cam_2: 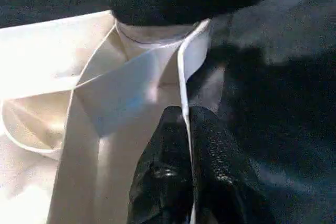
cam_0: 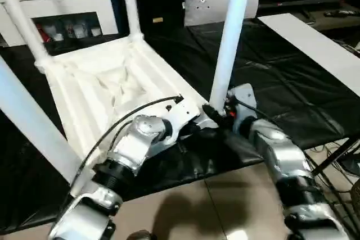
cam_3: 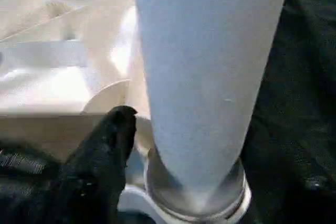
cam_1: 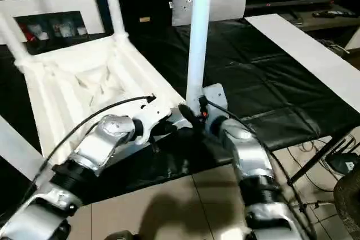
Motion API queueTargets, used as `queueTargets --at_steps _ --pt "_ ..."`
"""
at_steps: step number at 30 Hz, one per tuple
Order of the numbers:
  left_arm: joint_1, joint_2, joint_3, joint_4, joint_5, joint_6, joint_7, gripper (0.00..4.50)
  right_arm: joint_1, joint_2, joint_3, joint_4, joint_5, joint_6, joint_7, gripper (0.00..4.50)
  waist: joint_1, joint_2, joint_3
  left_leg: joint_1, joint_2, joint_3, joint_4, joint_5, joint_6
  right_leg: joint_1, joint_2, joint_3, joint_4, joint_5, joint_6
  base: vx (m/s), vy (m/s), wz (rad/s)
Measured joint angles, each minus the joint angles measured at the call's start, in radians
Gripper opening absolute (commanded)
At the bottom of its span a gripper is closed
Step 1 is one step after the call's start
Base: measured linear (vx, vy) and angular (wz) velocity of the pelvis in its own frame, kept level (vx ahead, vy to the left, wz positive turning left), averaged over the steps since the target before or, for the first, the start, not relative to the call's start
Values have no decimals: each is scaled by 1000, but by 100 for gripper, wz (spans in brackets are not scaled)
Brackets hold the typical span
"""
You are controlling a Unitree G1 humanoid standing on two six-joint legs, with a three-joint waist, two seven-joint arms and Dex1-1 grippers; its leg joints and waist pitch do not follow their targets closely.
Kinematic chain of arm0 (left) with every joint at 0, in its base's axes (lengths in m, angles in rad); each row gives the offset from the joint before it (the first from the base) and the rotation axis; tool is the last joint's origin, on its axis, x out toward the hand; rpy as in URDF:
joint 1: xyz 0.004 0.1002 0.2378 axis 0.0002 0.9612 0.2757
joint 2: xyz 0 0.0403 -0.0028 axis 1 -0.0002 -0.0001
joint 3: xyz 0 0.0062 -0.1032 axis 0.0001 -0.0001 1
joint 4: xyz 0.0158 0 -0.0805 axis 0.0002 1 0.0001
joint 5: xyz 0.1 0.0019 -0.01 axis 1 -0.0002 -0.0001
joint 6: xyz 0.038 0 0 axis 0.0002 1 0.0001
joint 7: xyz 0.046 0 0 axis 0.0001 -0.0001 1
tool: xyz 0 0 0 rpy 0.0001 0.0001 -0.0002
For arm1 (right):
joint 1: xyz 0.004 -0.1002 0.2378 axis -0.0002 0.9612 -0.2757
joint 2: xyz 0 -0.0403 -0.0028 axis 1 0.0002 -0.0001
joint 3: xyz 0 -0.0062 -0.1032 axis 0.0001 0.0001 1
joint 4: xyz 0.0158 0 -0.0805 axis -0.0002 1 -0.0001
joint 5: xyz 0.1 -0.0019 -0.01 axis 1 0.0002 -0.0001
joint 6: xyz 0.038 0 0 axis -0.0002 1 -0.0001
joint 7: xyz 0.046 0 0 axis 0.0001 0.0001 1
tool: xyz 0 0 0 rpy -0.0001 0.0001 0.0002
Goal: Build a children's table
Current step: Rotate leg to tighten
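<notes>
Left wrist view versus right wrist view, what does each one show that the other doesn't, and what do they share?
Left wrist view: the left pincer shut on the thin rim of the upturned table top. Right wrist view: a leg standing upright in its corner socket, with one black finger of the right pincer beside it. Both: the white ribbed underside of the table top and the black surface under it.

A black padded mat covers the work surface, its near edge meeting a beige tiled floor. Behind stands a white cabinet with 1 open shelf holding small items, too blurred to identify. A grey pillow leans against the dark backdrop; a white board lies at right.
</notes>
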State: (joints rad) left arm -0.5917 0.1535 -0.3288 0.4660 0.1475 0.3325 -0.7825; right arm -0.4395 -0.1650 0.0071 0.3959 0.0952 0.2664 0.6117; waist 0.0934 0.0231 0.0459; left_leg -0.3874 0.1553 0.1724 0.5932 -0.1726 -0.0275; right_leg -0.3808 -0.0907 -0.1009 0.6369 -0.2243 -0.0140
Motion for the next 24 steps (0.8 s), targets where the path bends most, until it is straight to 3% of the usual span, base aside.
queueTargets --at_steps 3,5,12,13,19,23,24 --pt "7 50 -4 -3 -14 -52 -67 0 15 -62 15 -11 25 -30 109 361 4 2 1 -2 0 0 0 0 0 0 0 0 -3 2 0 0 0 0" --pt "18 84 -5 -4 -28 -103 -127 0 19 -112 22 -37 31 -39 182 394 9 3 2 -2 0 1 -1 0 0 0 0 0 -5 3 0 0 0 0" --pt "23 167 -36 -3 -55 -212 -288 0 20 -243 69 -74 65 -82 427 394 36 2 2 -3 0 3 -1 -1 3 0 0 0 -8 3 0 0 0 0" --pt "23 176 -41 -2 -57 -228 -306 0 20 -256 74 -74 69 -84 459 366 38 2 2 -4 0 3 0 -1 3 0 0 0 -8 3 0 0 0 0" --pt "23 220 -62 6 -76 -302 -428 0 21 -316 121 -73 83 -108 619 321 54 2 2 -3 1 4 0 -1 3 0 0 0 -8 3 0 0 0 0" --pt "21 230 -73 6 -82 -317 -479 0 14 -324 147 -67 87 -120 679 304 56 2 1 -3 1 5 0 -1 4 0 -1 1 -8 3 0 0 0 0" --pt "20 232 -76 6 -86 -319 -487 0 13 -325 156 -66 87 -121 690 275 56 2 1 -3 1 5 0 -1 4 0 -1 1 -8 3 0 0 0 0"
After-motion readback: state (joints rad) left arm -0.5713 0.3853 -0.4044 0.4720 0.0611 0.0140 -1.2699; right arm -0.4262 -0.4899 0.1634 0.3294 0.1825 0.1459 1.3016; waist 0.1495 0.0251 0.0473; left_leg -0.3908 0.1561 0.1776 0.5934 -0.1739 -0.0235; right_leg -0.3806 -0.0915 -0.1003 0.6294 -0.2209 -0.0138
